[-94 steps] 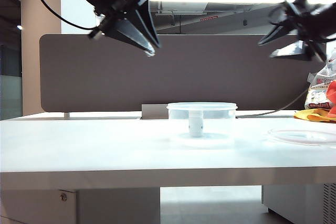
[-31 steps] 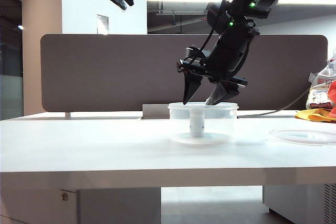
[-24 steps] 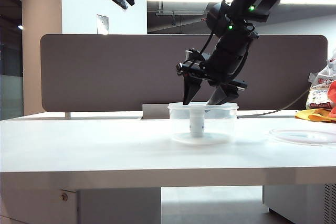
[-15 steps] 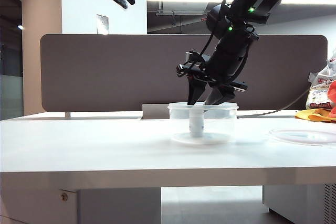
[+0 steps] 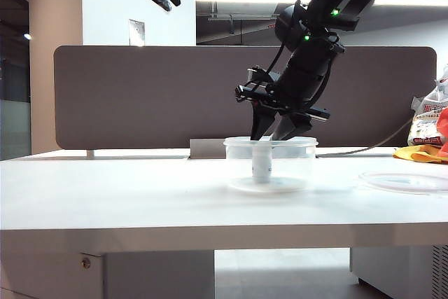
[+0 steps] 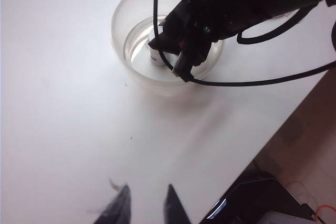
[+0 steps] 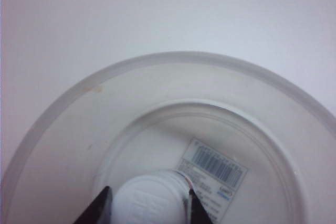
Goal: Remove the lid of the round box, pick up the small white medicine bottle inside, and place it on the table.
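The small white medicine bottle [image 7: 152,198] stands upright in the round box [image 5: 270,164] mid-tabletop; right gripper [image 7: 148,203] brackets its cap from twelve o'clock, contact unclear; left gripper [image 6: 146,208], narrowly parted, empty, hangs high at ten o'clock.

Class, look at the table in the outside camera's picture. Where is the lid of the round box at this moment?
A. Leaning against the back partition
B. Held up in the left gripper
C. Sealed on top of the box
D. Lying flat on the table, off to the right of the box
D: the lid lies flat on the table, right of the open round box, where the right gripper reaches in.
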Motion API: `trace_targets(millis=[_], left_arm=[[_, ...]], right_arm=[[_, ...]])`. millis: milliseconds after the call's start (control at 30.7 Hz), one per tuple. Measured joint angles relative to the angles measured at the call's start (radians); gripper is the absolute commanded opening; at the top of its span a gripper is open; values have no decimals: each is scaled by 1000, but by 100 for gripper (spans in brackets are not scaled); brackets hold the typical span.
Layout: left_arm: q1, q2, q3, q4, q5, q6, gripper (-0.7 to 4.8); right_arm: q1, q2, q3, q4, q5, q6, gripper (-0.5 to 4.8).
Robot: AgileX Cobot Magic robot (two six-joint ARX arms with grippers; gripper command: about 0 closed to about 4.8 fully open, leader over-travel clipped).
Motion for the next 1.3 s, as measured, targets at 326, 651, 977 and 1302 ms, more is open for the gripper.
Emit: trace_targets(millis=[326,651,977,1302], left_arm=[[0,0,0,1,-56,2,89],[2,0,0,2,-63,2,89],[2,0,0,-14,-85,18,89],[1,0,0,-31,-129,33,89]], right_arm=[[0,0,111,-71,0,-11,138],[79,-1,196,-146,-36,-28,138],[150,-1,286,-160,1,-82,138],[215,-1,286,-167,-14,-90,138]])
